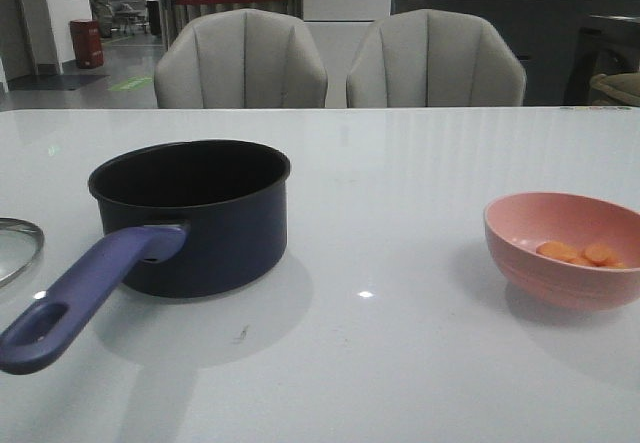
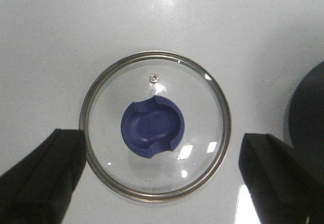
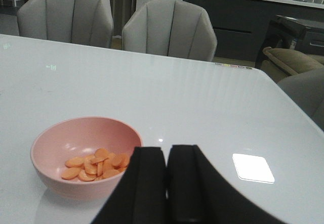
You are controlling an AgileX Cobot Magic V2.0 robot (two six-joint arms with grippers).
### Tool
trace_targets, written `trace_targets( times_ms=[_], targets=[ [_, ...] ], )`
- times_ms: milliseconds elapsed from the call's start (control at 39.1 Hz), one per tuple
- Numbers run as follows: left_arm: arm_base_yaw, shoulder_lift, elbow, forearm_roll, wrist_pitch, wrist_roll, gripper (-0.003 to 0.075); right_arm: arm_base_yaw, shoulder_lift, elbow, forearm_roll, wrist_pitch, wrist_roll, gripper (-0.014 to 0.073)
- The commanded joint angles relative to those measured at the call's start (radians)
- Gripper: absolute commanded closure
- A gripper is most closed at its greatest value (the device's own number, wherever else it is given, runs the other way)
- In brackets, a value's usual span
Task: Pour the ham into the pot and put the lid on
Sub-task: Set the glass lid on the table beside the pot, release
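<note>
Only the left wrist view shows the whole lid (image 2: 155, 126): flat on the table (image 2: 61, 37), knob up, with the left gripper (image 2: 159, 176) above it, its fingers spread wide to either side of the rim. In the front view just a sliver of the lid shows at the left edge, near the pot (image 1: 192, 215), which stands open with its handle toward the camera. The right wrist view shows the right gripper (image 3: 166, 183) pressed closed on nothing, beside the bowl (image 3: 86, 155) of ham (image 3: 96, 164). Bare table lies between pot and bowl.
</note>
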Motion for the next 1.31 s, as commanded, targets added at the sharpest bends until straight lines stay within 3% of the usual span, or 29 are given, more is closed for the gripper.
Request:
trace_targets(
  times_ms=[0, 333, 615, 845, 999, 1127, 1280],
  targets=[
    [-0.004, -0.180, 0.045, -0.019, -0.048, 0.000, 0.0095, -0.007, -0.019, -0.005, -0.013, -0.076, 0.001, 0.0451],
    [-0.017, -0.692, 0.391, -0.026, -0.266, 0.000, 0.0095, 0.023, -0.019, -0.005, -0.013, -0.076, 0.001, 0.0451],
    [-0.171, -1.108, 0.698, 0.095, -0.410, -0.010, 0.0095, 0.026, -0.019, -0.005, -0.013, -0.076, 0.001, 0.0451],
    [-0.233, -1.393, 0.909, 0.095, -0.469, -0.013, 0.0095, 0.026, -0.019, -0.005, -0.013, -0.076, 0.001, 0.0451],
    [-0.266, -1.511, 0.992, 0.095, -0.595, -0.013, 0.0095, 0.026, -0.019, -0.005, -0.013, -0.076, 0.001, 0.0451],
    [-0.334, -1.526, 0.997, 0.095, -0.593, -0.013, 0.0095, 0.025, -0.019, -0.005, -0.013, -0.076, 0.001, 0.0451],
    [-0.344, -1.526, 0.997, 0.095, -0.593, -0.013, 0.0095, 0.025, -0.019, -0.005, -0.013, -0.076, 0.001, 0.0451]
  ],
)
